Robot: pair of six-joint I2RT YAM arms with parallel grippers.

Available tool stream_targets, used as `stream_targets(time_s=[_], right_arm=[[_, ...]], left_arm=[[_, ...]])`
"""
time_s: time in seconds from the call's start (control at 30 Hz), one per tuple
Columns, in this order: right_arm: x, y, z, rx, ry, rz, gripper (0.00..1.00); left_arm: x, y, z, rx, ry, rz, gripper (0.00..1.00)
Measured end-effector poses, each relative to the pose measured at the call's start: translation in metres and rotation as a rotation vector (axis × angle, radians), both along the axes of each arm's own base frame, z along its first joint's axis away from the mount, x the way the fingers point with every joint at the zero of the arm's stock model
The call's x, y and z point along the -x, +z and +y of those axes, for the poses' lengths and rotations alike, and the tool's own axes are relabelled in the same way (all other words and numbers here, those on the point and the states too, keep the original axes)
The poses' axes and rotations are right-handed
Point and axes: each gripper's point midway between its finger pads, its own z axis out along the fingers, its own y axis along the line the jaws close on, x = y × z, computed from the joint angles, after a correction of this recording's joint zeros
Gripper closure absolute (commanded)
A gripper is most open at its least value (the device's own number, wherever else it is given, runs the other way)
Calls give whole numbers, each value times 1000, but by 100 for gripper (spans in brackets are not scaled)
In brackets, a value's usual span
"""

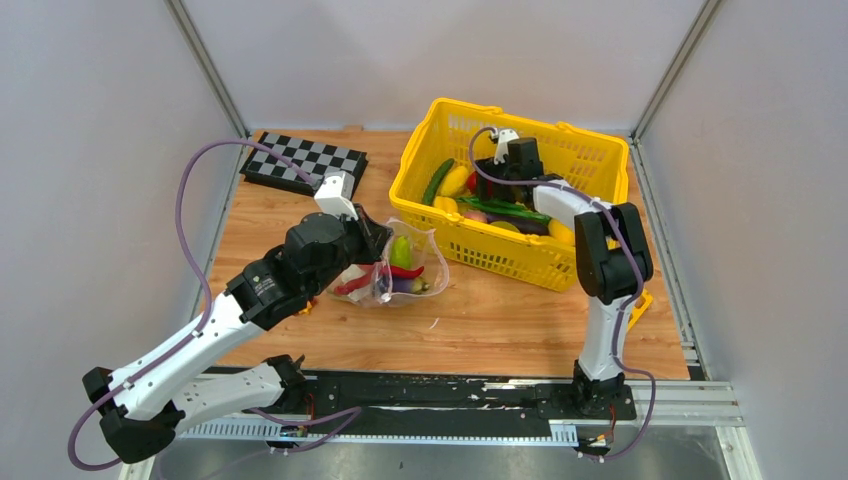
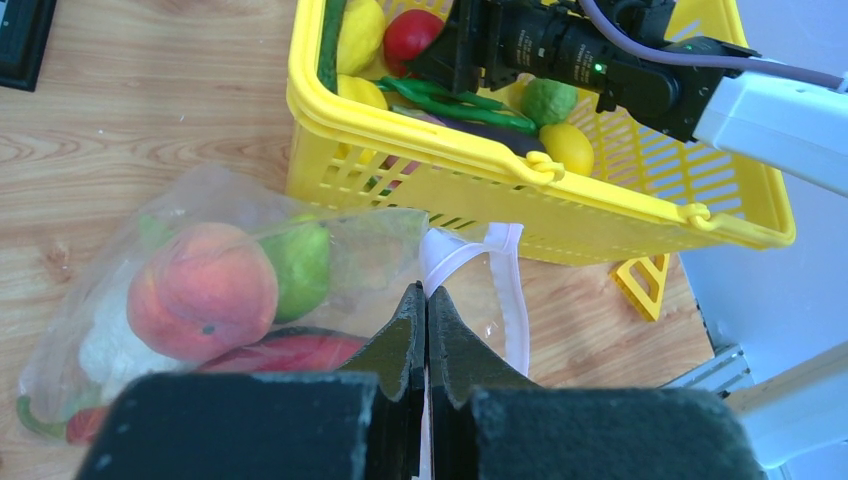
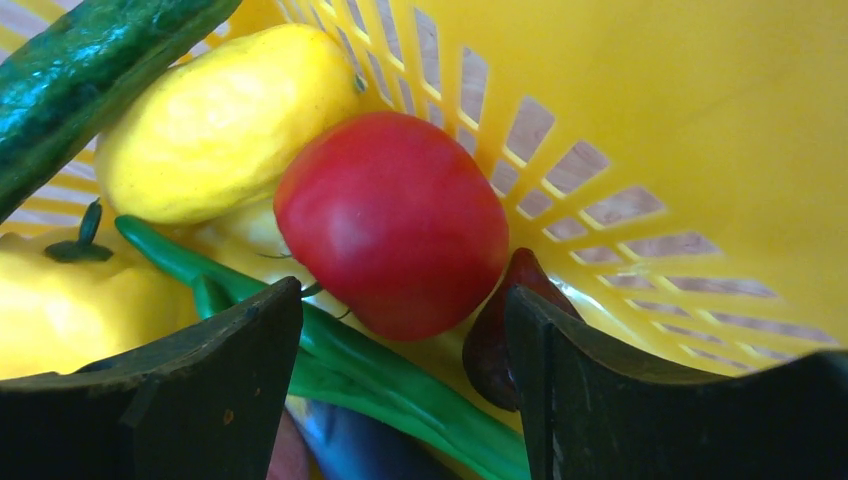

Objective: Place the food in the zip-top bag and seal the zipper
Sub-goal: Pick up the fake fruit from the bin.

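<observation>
One yellow basket [image 1: 500,255] holds loose food [image 1: 455,180]. Just beside it lies the bag [image 2: 380,240], partly filled, its rim pinched in the closed left gripper [image 2: 427,310]. Inside the basket, the right gripper [image 3: 400,300] gapes wide before a tomato [image 3: 395,220], gripping nothing.

left tool [image 2: 427,297] pinched (right tool [image 3: 400,300] agape)

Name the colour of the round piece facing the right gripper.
Red; the tomato shows best from the right wrist.
</observation>
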Motion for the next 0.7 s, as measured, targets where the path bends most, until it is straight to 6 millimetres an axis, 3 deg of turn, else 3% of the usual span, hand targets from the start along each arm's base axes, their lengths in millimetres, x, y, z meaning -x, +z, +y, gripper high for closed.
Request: stream_targets(time_s=[0.17,0.5,0.6,0.7], right_arm=[[-5,-16,4,-14,-2,30,25],[-8,-19,12,-91,-42,14,72],[-2,-20,10,-101,-48,16,81],[5,-3,9,-114,-43,-3,85]], left_arm=[[0,0,-1,0,-4,2,100],[-1,-4,-2,-8,-5,9,100],[-1,-4,-3,-9,-5,10,100],[-1,-5,-3,-10,-6,11,100]])
